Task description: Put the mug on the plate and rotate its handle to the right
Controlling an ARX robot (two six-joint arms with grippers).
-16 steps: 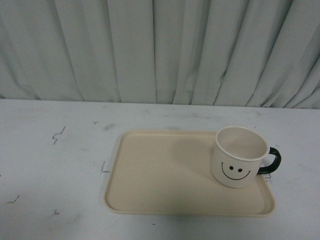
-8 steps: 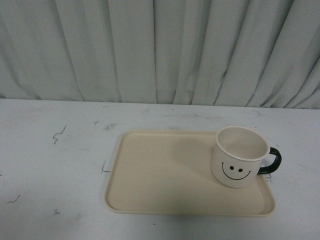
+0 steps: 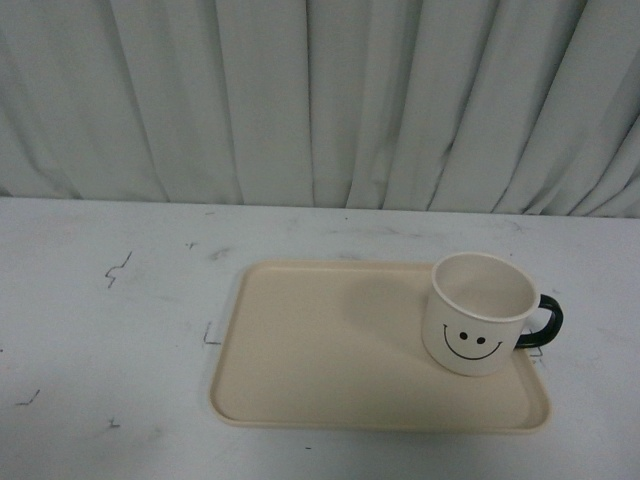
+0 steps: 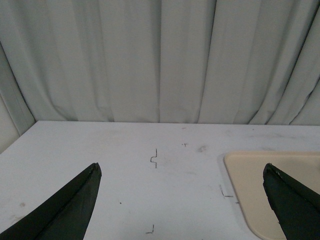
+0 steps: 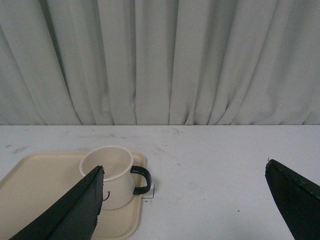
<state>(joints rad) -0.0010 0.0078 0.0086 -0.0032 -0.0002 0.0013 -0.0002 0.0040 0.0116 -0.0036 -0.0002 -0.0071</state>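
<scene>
Mug (image 3: 478, 314) is sitting upright at the plate's (image 3: 330, 350) right edge, handle (image 3: 543, 322) pointing right, so both wide-open tools are best keeping clear.

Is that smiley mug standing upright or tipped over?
Upright: the mug sits on the tray, open mouth up, handle pointing right.
</scene>
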